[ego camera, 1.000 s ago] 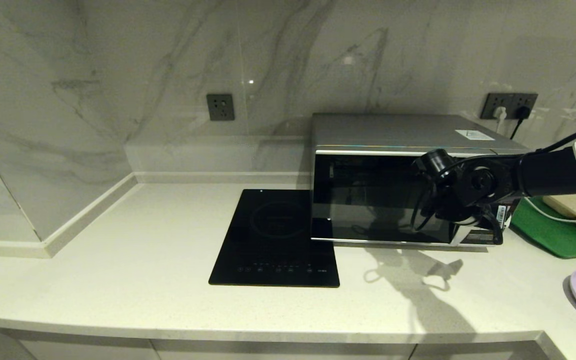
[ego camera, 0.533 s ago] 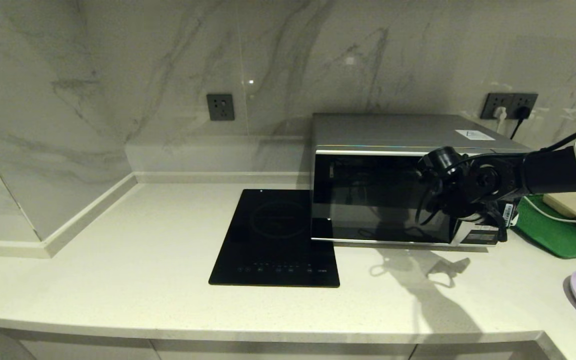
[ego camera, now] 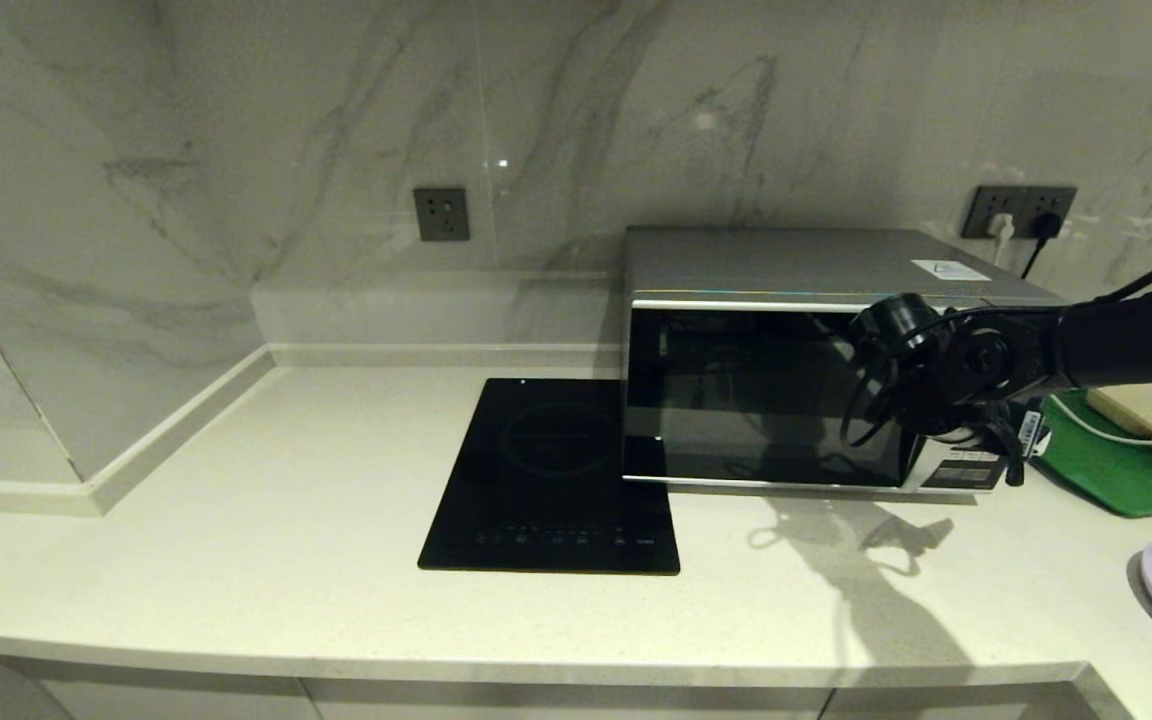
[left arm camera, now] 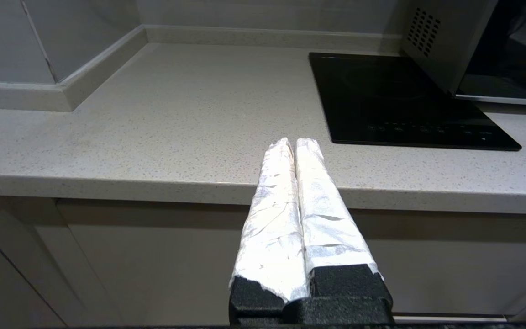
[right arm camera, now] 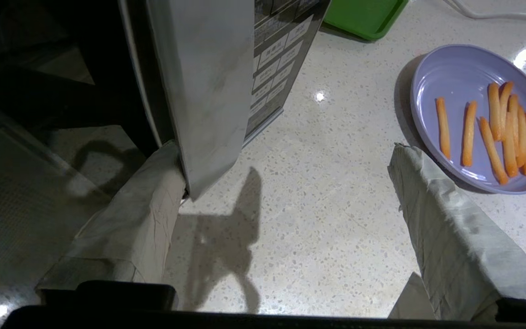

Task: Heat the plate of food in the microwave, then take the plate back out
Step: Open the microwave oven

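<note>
Right wrist view: right gripper (right arm camera: 286,183) spread wide, one finger (right arm camera: 139,219) in front of the microwave (right arm camera: 199,82) door beside its silver edge, likely to open it.

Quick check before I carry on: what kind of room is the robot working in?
Most likely a home kitchen: a speckled countertop against a marble-look wall carries a silver microwave, a flat black induction cooktop and a lilac plate of food. Wall sockets sit behind.

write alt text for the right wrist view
The open right gripper hangs over a pale counter, one finger in front of the microwave door beside its silver edge. The plate of food sits on the counter beyond the other finger, with a green tray corner farther off.
</note>
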You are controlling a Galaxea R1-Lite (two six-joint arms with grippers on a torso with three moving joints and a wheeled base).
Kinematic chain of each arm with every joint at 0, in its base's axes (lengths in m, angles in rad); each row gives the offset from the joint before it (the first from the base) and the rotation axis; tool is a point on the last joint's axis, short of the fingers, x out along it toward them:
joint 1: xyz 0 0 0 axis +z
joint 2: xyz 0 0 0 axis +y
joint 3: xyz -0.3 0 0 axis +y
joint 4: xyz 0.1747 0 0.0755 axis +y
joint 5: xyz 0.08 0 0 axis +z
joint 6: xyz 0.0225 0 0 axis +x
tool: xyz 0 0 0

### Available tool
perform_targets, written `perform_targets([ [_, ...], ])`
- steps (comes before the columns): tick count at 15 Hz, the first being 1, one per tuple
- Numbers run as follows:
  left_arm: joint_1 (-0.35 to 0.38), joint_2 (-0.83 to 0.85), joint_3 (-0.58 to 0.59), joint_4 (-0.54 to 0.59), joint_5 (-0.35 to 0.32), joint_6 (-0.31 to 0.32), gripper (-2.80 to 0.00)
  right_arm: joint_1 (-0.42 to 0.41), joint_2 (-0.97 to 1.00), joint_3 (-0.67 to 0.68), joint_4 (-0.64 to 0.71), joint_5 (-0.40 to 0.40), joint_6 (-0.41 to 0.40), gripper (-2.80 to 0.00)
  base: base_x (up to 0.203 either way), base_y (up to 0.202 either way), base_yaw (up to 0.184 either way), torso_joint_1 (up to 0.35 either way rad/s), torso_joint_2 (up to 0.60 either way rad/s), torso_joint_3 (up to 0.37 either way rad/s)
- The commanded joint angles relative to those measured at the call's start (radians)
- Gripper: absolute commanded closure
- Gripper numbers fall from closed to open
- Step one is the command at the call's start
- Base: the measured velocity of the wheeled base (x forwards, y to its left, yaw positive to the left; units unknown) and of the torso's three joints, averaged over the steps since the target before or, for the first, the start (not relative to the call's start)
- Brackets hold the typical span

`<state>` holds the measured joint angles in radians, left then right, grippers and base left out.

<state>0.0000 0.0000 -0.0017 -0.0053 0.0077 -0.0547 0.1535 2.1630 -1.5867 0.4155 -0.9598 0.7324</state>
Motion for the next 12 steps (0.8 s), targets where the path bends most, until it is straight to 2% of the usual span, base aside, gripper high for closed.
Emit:
perform_targets([
  [1, 0.0, 0.0, 0.0, -0.001, 0.001, -0.001, 0.0, -0.008, -0.003, 0.004, 0.002, -0.007, 0.015, -2.8, 0.0, 0.0, 0.0, 0.0, 0.0, 0.0],
  [9, 0.0, 0.0, 0.0, -0.001, 0.0, -0.001, 0.0, -0.008, -0.004, 0.061, 0.004, -0.034, 0.148, -2.8, 0.0, 0.0, 0.0, 0.0, 0.0, 0.0],
  [12, 0.0, 0.0, 0.0, -0.001, 0.0, -0.001, 0.0, 0.004, -0.052, 0.129, 0.004, -0.045, 0.188, -2.8, 0.0, 0.0, 0.0, 0.0, 0.0, 0.0],
])
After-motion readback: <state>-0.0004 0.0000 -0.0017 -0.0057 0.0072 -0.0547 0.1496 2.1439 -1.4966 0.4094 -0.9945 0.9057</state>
